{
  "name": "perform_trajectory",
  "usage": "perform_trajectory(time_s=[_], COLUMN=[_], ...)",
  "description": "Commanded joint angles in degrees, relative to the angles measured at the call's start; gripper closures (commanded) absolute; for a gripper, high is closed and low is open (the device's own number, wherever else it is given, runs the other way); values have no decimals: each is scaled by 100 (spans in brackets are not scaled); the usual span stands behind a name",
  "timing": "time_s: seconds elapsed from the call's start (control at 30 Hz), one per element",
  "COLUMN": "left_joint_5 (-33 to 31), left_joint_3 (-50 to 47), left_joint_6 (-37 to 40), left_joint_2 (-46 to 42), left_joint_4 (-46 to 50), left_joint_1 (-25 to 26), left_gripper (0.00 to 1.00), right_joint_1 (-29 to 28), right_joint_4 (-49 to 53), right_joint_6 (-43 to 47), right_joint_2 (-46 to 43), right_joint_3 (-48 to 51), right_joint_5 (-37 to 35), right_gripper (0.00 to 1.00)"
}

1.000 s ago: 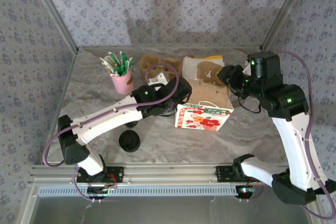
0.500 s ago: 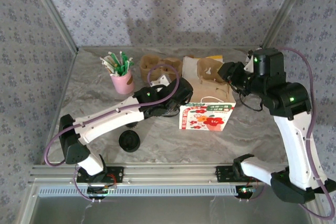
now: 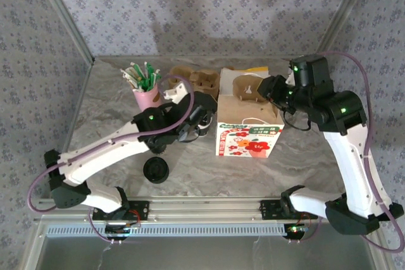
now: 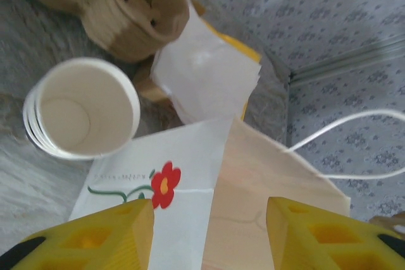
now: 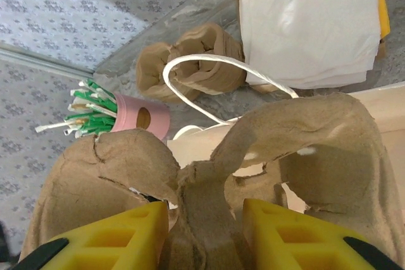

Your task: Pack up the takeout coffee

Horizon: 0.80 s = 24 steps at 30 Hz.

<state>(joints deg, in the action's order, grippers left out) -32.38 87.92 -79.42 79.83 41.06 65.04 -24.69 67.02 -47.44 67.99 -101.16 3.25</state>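
Left gripper (image 4: 209,208): fingers parted with a clear gap and nothing between them. It hovers just beside the bag's left edge, looking down on the flowered side.
Right gripper (image 5: 205,214): clamped on the middle ridge of a brown cup carrier (image 5: 304,143), one yellow finger on each side of it.
Cup carrier: up off the table and hanging right over the bag's open top in the overhead view.
Paper bag (image 3: 250,140): upright mid-table, red flower print facing the arms, white cord handle (image 5: 209,71) looping up beside the carrier.
Takeout coffee (image 3: 155,170): out on its own near the front of the marble table (image 3: 304,156), left of the bag and well apart from both grippers. From above only its round black lid shows, and the body can't be made out.
Under the left arm: a second dark shape, half hidden, and there's no telling what it is.
White cup stack (image 4: 82,109): lidless, mouth up, just beside the bag's left corner and close under the left gripper.
Spare carriers (image 3: 193,79): brown, resting at the back, behind the cup stack.
Napkins (image 4: 202,74): a white pile behind the bag, with something yellow peeking out beneath.
Pink cup (image 3: 147,97): back left, bristling with green and white sticks.
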Motion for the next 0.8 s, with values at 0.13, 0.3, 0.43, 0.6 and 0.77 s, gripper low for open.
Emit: perform_trajectory(time_s=[0.13,0.3,0.43,0.6,0.77], left_joint_5=[-815,-841,-822,-792,-778], left_joint_3=[20,-145,-295,-510,-659], left_joint_6=[855,916,955,917,918], left_joint_2=[-443,-581,-677,-835,-990], left_joint_4=[302,280,212,152,166], left_joint_1=[29,10,9,0,-26], left_gripper=[49,49,49,49,49], right_joint_1=[-552,-856,-1151,-1492,-1783], right_joint_4=[655,763,743,834,994], right_joint_6=[288,314,321,453,473], right_joint_2=[126,355,608,900,922], right_joint_3=[-278,-427,-581,-772,-654], right_joint_5=[-1151,-1595,-1928,-2461,-3013], right_gripper=[63,64,64,64,64])
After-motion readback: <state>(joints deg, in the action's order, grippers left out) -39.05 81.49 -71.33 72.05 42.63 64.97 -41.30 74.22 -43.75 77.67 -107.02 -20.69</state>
